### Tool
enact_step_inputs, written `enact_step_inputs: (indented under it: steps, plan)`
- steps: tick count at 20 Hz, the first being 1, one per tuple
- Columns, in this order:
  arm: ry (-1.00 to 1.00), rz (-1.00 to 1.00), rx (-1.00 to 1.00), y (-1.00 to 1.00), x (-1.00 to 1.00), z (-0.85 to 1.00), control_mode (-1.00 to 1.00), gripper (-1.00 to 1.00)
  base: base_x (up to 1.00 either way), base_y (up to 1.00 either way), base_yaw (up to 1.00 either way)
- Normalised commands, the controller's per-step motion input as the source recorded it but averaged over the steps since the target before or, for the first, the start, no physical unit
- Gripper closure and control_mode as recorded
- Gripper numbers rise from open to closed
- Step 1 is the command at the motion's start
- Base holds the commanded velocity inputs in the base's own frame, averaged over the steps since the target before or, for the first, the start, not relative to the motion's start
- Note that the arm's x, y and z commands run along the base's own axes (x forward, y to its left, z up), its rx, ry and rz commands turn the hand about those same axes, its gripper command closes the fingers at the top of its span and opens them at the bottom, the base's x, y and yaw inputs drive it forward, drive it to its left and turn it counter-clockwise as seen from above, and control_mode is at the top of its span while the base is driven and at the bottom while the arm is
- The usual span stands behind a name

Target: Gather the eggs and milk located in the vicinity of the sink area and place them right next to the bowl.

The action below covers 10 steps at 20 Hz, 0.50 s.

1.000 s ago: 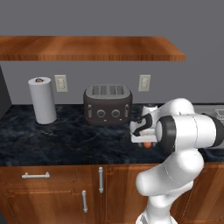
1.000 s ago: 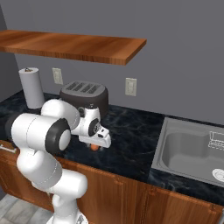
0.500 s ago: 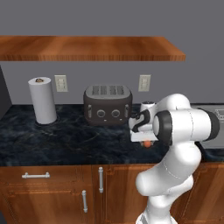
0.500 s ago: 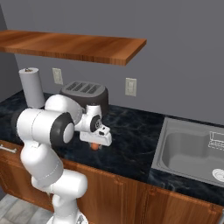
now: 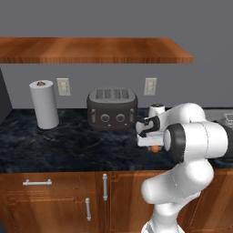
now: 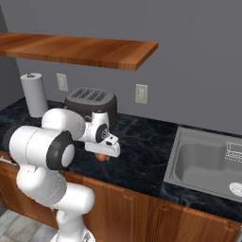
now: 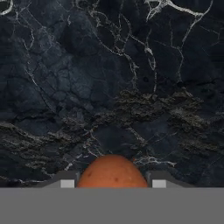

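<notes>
A glossy white arm (image 5: 191, 136) of rounded segments with dark joint bands.

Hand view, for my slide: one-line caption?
Claw shut on a smooth brown-orange egg above the black marble counter.

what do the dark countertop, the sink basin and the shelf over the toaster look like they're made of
The dark countertop looks like polished black marble or granite: near-black stone crossed by thin pale veins. The rectangular sink basin looks like brushed stainless steel: even matte grey with soft shading. The long brown wall shelf looks like varnished wood: reddish-brown, with grain streaks along its length. All is rendered, so these are appearances only.
</notes>
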Motion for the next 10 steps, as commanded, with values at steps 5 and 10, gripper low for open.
enact_step_inputs:
  steps: [5, 10]
  plan:
    - [-0.27, 0.0, 0.0, 0.07, -0.46, 0.52, -1.0, 1.0, 0.0, 0.0, 0.0]
    - [-0.23, -0.03, 0.0, 0.04, -0.25, 0.78, -1.0, 1.0, 0.0, 0.0, 0.0]
